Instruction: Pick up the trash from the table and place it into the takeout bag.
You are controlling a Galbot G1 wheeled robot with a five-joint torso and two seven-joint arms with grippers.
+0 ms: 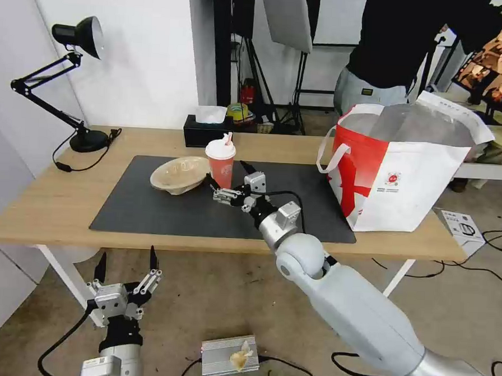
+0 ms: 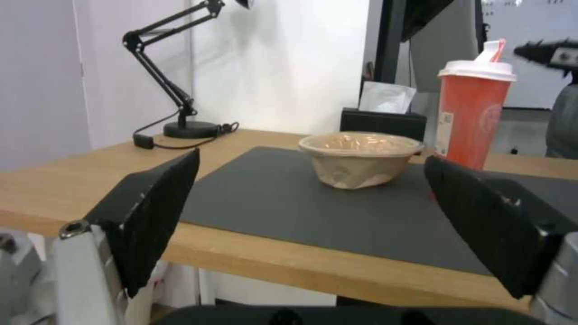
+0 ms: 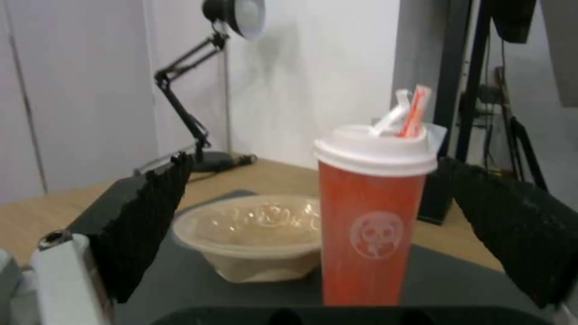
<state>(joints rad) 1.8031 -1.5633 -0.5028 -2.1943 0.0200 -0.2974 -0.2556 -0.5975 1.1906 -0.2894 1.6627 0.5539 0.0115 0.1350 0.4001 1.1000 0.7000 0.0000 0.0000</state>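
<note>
Right tool [image 1: 228, 182] spread wide over the dark mat [image 1: 149, 205], fingers either side of the red cup [image 1: 221, 163] standing beside the beige pulp bowl [image 1: 180, 174] mid-worktop [image 1: 48, 200], takeout bag [image 1: 397, 173] upright at the right end, left tool [image 1: 126, 263] open below the front edge.

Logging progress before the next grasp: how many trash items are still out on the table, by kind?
Pulp bowl: 1, on the mat.
Red cup: 1, upright beside the bowl, between the open fingers of the right gripper.
Total: 2.
The takeout bag stands on the table.
</note>
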